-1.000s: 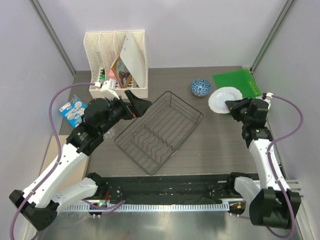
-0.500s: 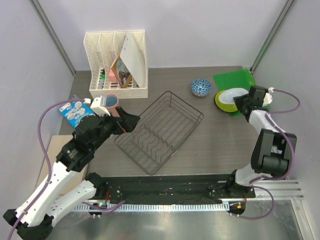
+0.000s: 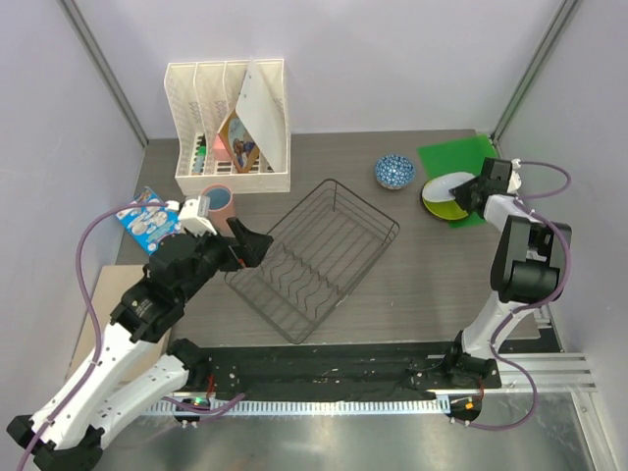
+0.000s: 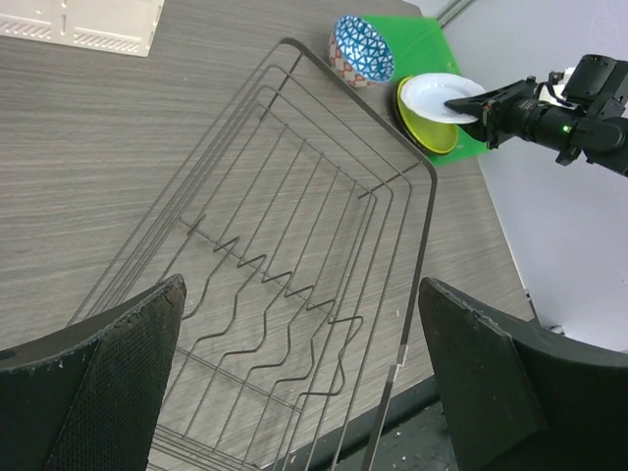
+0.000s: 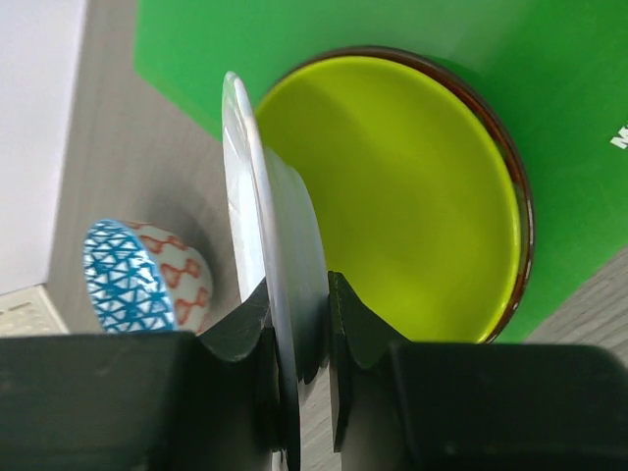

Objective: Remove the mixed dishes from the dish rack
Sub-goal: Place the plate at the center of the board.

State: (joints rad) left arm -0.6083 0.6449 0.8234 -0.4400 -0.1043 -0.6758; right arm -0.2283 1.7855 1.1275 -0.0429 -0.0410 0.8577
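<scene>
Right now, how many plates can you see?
2: a white plate gripped by the right gripper above a green plate lying on the green mat. More may hide beneath it.

The dish rack (image 3: 312, 260), in the middle of the top view, is thin dark metal wire with a faint sheen. The bench (image 3: 412, 285) has a matt grey wood-grain face. At the upper right, the white plate (image 5: 280, 235) is smooth and glossy. The green plate (image 5: 392, 196) is shiny lime inside with a dark rim. The green sheet (image 5: 294, 39) looks like flat plastic, and the bowl (image 5: 142, 275) looks glazed. The left fingers (image 4: 108, 383) carry rough, pebbled black pads; the right fingers (image 5: 363, 334) are smooth, glossy black.
</scene>
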